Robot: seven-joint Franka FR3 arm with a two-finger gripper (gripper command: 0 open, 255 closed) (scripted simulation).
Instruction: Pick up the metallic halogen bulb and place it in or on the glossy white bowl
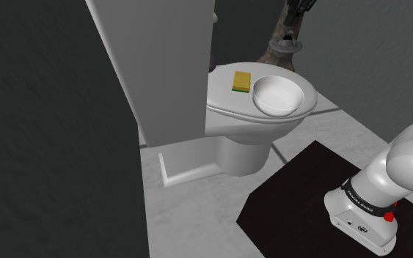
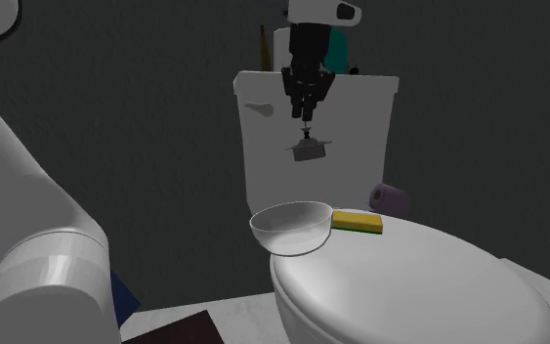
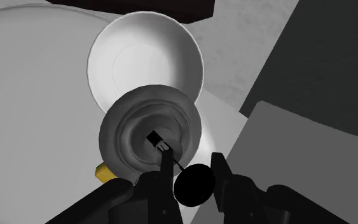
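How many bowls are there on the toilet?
1. The glossy white round bowl sits on the closed white toilet lid, beside the yellow-and-green rectangular sponge. Nothing on the lid looks big enough to hide another.

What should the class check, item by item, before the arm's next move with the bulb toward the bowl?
1. Gripper shut on the halogen bulb: ok.
2. Bulb hanging clear above the toilet lid: ok.
3. Bowl upright and empty: ok.
4. Bulb centred over the bowl: no; in the wrist view it overlaps the bowl's rim, not its middle.
5. Sponge beside the bowl, not in it: ok.
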